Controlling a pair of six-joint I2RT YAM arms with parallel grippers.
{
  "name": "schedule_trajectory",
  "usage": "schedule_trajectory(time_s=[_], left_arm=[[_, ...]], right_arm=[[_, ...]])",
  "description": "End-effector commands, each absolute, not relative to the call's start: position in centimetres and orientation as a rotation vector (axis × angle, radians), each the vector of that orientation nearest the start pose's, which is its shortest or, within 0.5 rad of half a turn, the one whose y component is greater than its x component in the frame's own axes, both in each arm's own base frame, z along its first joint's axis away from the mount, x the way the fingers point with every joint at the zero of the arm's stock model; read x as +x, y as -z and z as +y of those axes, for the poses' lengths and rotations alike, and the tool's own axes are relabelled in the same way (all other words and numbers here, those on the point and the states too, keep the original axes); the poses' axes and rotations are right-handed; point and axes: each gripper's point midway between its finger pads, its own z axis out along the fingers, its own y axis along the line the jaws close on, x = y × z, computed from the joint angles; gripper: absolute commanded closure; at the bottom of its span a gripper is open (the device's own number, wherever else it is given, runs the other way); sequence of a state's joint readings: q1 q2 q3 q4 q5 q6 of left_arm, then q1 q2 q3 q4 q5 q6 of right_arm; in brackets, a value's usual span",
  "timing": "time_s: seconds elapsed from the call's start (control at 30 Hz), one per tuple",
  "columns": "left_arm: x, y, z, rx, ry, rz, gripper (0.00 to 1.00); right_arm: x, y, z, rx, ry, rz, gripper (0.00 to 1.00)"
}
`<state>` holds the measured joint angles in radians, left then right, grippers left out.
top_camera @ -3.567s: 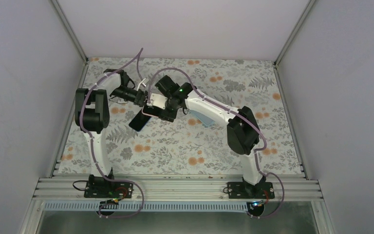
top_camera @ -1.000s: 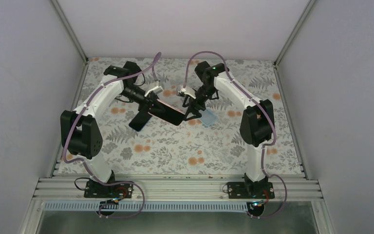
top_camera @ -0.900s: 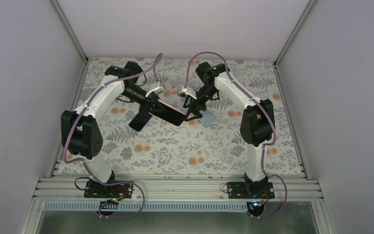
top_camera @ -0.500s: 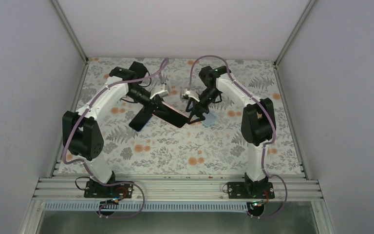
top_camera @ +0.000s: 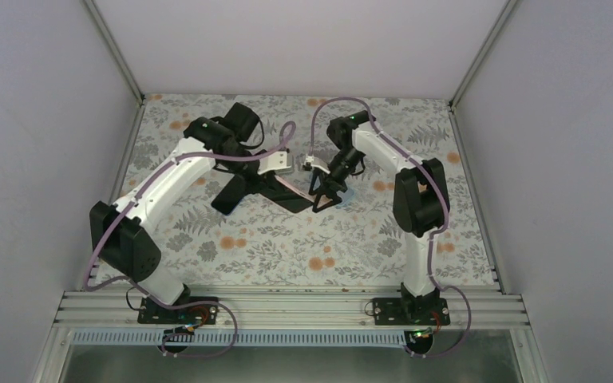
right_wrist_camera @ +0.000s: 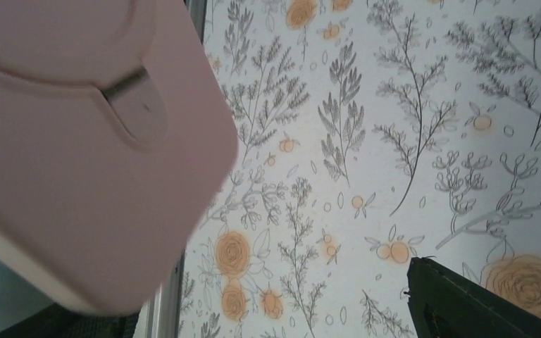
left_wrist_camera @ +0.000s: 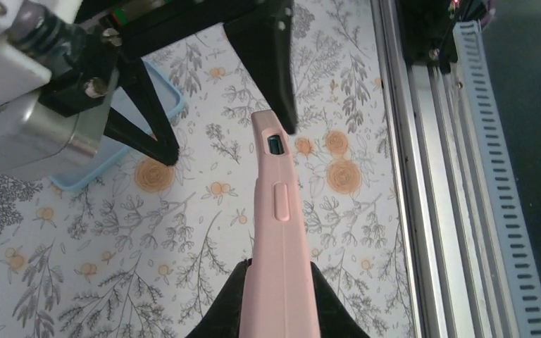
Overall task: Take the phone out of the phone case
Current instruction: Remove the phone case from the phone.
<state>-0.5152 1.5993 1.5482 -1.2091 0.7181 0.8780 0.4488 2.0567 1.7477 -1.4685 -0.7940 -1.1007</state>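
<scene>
Top external view: the left arm (top_camera: 168,179) has swung the phone (top_camera: 291,198) across and higher, to meet the right arm (top_camera: 383,152); left jaws stay clamped on its near end, holding it above the counter (top_camera: 287,247); right jaws stand wide open at its far end, gripping nothing; peeling looks ready to start; the case (left_wrist_camera: 282,232) is pink, matte, rubbery-looking, round-cornered, with a moulded side button.
</scene>
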Motion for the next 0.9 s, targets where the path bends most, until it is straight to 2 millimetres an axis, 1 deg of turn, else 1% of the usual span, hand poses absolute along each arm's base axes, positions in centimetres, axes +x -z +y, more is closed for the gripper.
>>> schedule_trajectory(time_s=[0.0, 0.13, 0.23, 0.3, 0.4, 0.47, 0.5, 0.57, 0.7, 0.77, 0.87], left_arm=[[15.2, -28.3, -28.4, 1.814, 1.286, 1.696, 0.98], [14.8, -28.1, -28.2, 1.822, 1.289, 1.695, 0.98], [14.5, -28.1, -28.4, 1.832, 1.293, 1.687, 0.98], [14.5, -28.1, -28.4, 1.834, 1.291, 1.689, 0.98], [14.8, -27.5, -28.3, 1.849, 1.262, 1.702, 0.98], [15.2, -26.7, -28.0, 1.868, 1.22, 1.719, 0.98], [15.4, -26.2, -27.8, 1.872, 1.203, 1.731, 0.98], [16.2, -25.5, -27.4, 1.864, 1.18, 1.763, 0.98], [17.7, -24.5, -26.9, 1.845, 1.159, 1.809, 0.98], [18.1, -24.1, -26.9, 1.845, 1.153, 1.821, 0.98], [18.6, -23.6, -26.9, 1.845, 1.162, 1.83, 0.98]], right_arm=[[31.9, -11.6, 26.0, -1.851, -1.029, 2.042, 0.09], [32.1, -11.4, 25.7, -1.86, -1.008, 2.048, 0.09], [32.7, -11.3, 25.7, -1.843, -1.001, 2.062, 0.09], [33.2, -11.7, 25.8, -1.822, -1.003, 2.058, 0.12], [32.9, -12.3, 25.7, -1.822, -0.999, 2.048, 0.12], [32.2, -12.6, 25.3, -1.832, -0.983, 2.05, 0.11], [31.5, -12.9, 24.9, -1.839, -0.977, 2.048, 0.11], [29.5, -13.8, 24.3, -1.858, -0.979, 2.024, 0.1], [24.3, -14.5, 23.3, -1.934, -0.976, 1.99, 0.1], [22.6, -14.7, 23.2, -1.944, -0.989, 1.995, 0.1], [21.5, -15.6, 23.8, -1.932, -1.02, 1.979, 0.1]])
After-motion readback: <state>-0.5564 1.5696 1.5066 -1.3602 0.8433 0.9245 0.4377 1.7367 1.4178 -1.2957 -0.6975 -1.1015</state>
